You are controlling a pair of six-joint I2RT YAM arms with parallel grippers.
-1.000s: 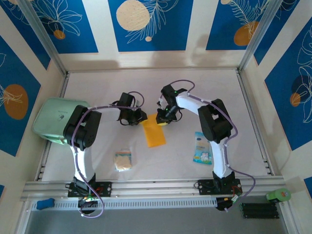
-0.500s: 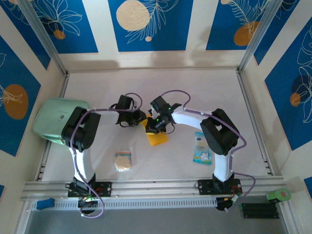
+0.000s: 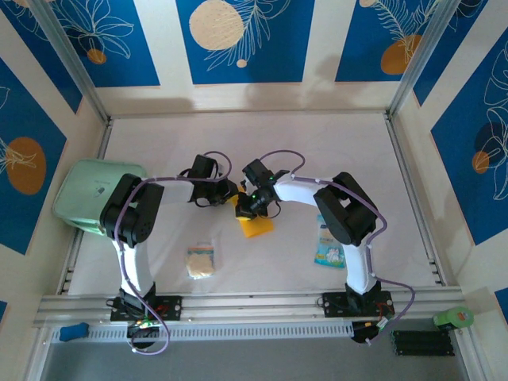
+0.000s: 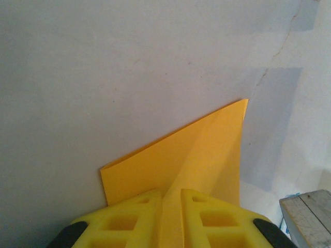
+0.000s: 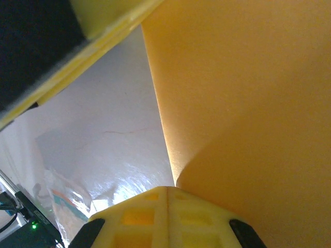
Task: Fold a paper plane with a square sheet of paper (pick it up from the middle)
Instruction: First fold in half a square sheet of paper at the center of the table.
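Note:
The square sheet of paper (image 3: 258, 228) is orange-yellow and folded, lying mid-table with most of it under the two grippers. My left gripper (image 3: 228, 192) is shut on its far left corner. In the left wrist view the paper (image 4: 196, 150) runs up from between the yellow fingers (image 4: 134, 214) as a creased wedge, and the left gripper (image 4: 171, 195) pinches the fold. My right gripper (image 3: 251, 205) hangs over the sheet's upper part. Seen from the right wrist, the right gripper (image 5: 167, 190) is shut with its tips against the paper (image 5: 248, 103), nothing visible between its fingers.
A blue-white packet (image 3: 328, 240) lies to the right of the paper, also visible as the packet (image 5: 67, 196). A beige spongy square (image 3: 202, 260) sits at front left. A pale green box (image 3: 87, 194) stands at the left wall.
My right gripper has swung from the paper's far end toward the left and down onto the sheet, and its fingers have closed. The left gripper has kept its hold.

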